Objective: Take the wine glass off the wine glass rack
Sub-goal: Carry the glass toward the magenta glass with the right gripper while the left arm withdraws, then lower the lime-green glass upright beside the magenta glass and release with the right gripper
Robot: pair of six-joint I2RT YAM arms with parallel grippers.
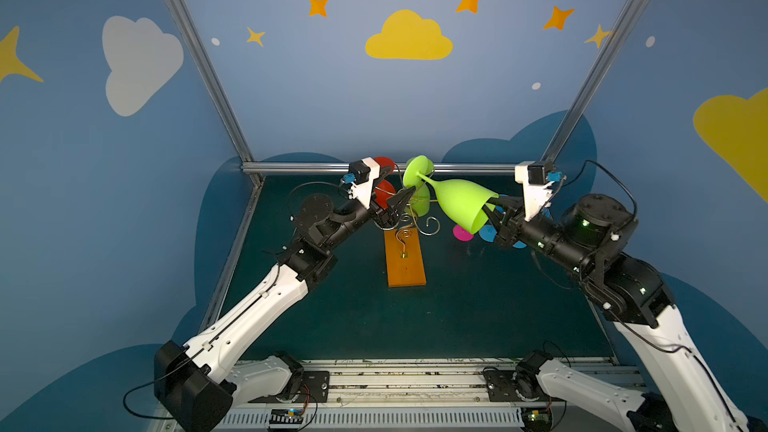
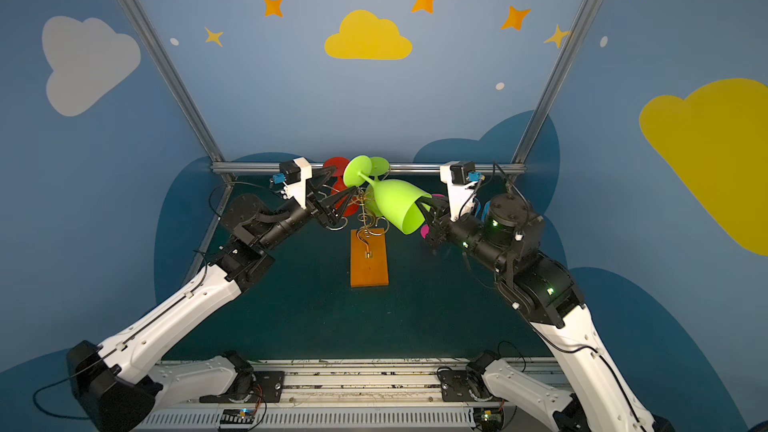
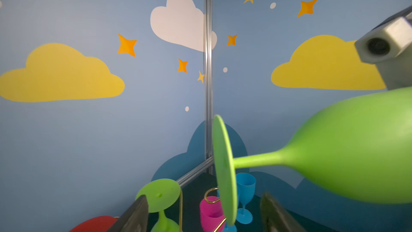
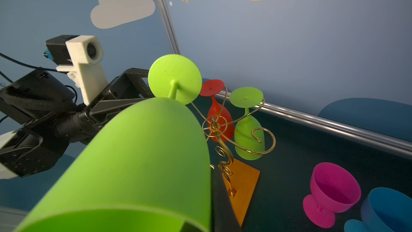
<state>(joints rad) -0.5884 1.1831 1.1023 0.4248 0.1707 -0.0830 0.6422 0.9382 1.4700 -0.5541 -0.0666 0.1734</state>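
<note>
My right fingers [image 1: 493, 205] are clamped tight on the rim of the green wine glass [image 1: 461, 201], one finger inside the bowl's mouth and one outside. The glass lies almost on its side in that grip, up in the air. Its stem and round foot point away from these fingers, toward the back wall and my other arm.

My left fingers [image 1: 402, 200] stand wide apart and hold nothing. In the left wrist view the glass's foot shows edge-on between them, touching neither.

Below and between the two sets of fingers stands the wine glass rack [image 1: 405, 261], its gold wire scrolls rising from an orange base on the dark green desk [image 1: 478, 309]. The held glass's foot hangs just above the rack's top; whether it touches a wire I cannot tell.

Just past the left fingers, on their far side, a red glass [image 4: 219, 117] and a second green glass [image 4: 248, 135] hang bowl-down from the scroll arms. Beneath the right fingers, a pink glass [image 4: 332, 188] and a blue glass [image 4: 388, 210] sit on the desk side by side, apart from the rack.
</note>
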